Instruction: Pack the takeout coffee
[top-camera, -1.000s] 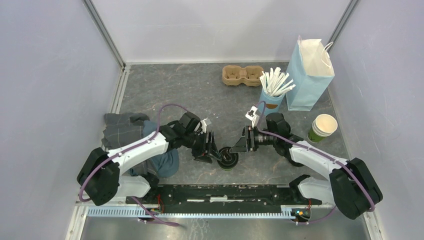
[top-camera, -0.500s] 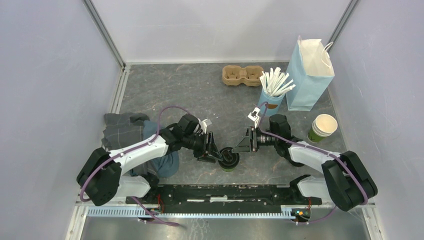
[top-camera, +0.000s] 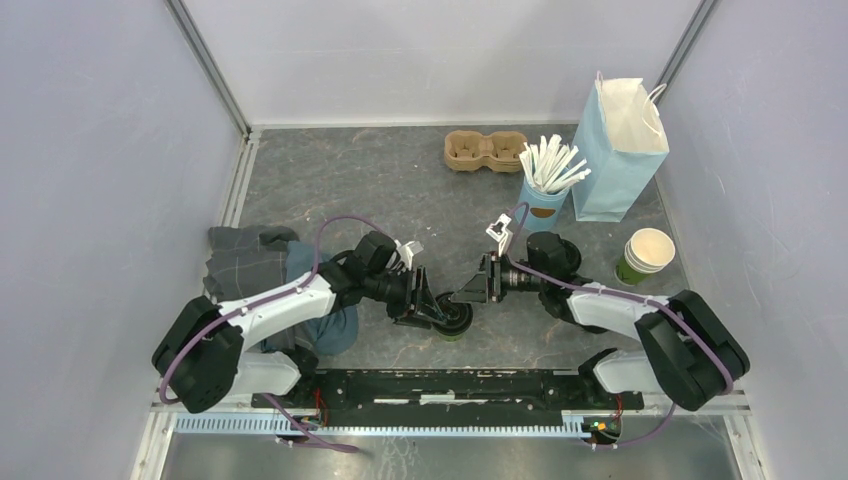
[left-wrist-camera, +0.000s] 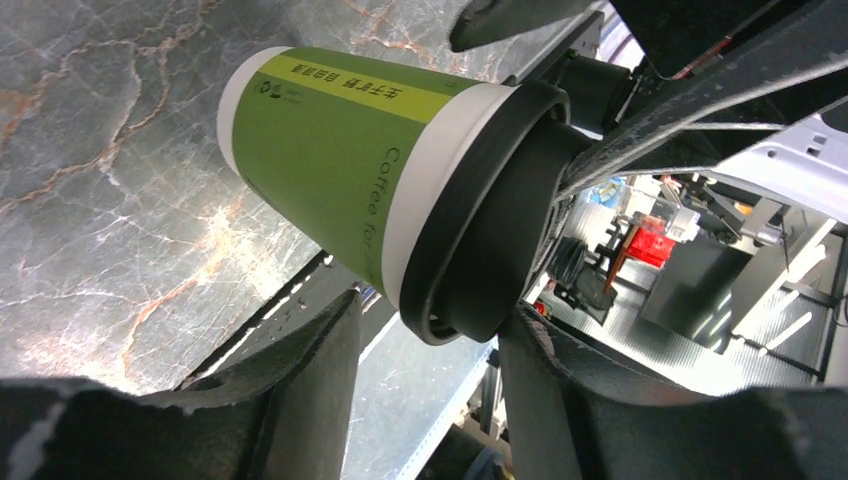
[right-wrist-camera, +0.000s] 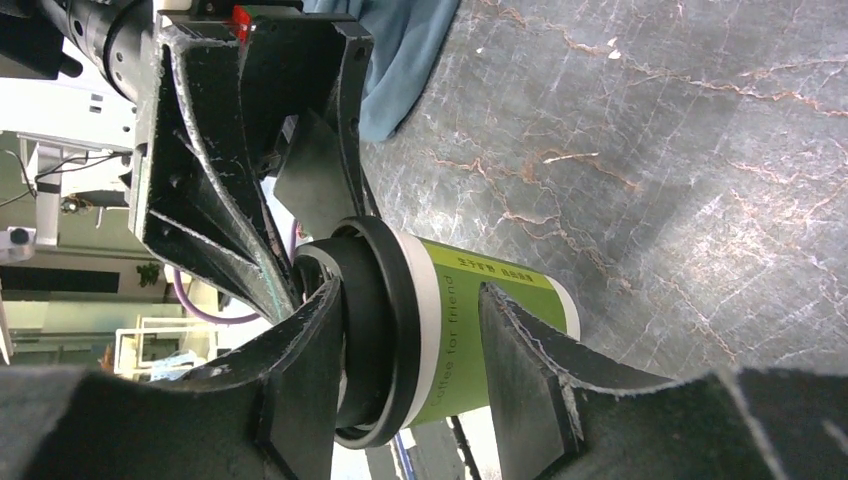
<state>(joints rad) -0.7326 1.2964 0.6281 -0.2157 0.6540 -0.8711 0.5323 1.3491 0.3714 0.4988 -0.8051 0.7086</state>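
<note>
1. Position: the takeout coffee (top-camera: 455, 318) is near the front edge of the worktop (top-camera: 380, 190), midway between the two arms and close to upright. Whether its base rests fully on the surface I cannot tell.
2. The left hand (top-camera: 432, 308) reaches in from the left at lid height. In the left wrist view, its two fingers (left-wrist-camera: 300, 400) flank the top of the cup. One lies against the edge of the black lid (left-wrist-camera: 480, 230) and the other is beside the white rim. It reads as half open and opening at the takeout coffee.
3. The right hand (top-camera: 468, 296) comes in from the opposite side, facing the left one. In the right wrist view, one finger overlaps the lid and the other presses the green wall just past the rim, so this hand looks closed onto the cup.
4. The lid is seated on the rim, with the white band of the rim showing all round beneath it.
5. A blue bag (top-camera: 622, 150) stands open at the back right, well apart from the coffee.
6. Just beside the bag, to its left, is a light-blue cup of white sticks (top-camera: 545, 195).
7. A cardboard cup carrier (top-camera: 485, 150) lies at the back, left of the sticks.
8. An open green cup (top-camera: 645, 255) stands near the right wall, in front of the bag.
9. A crumpled cloth (top-camera: 270, 280) lies under the left arm at the left side.
</note>
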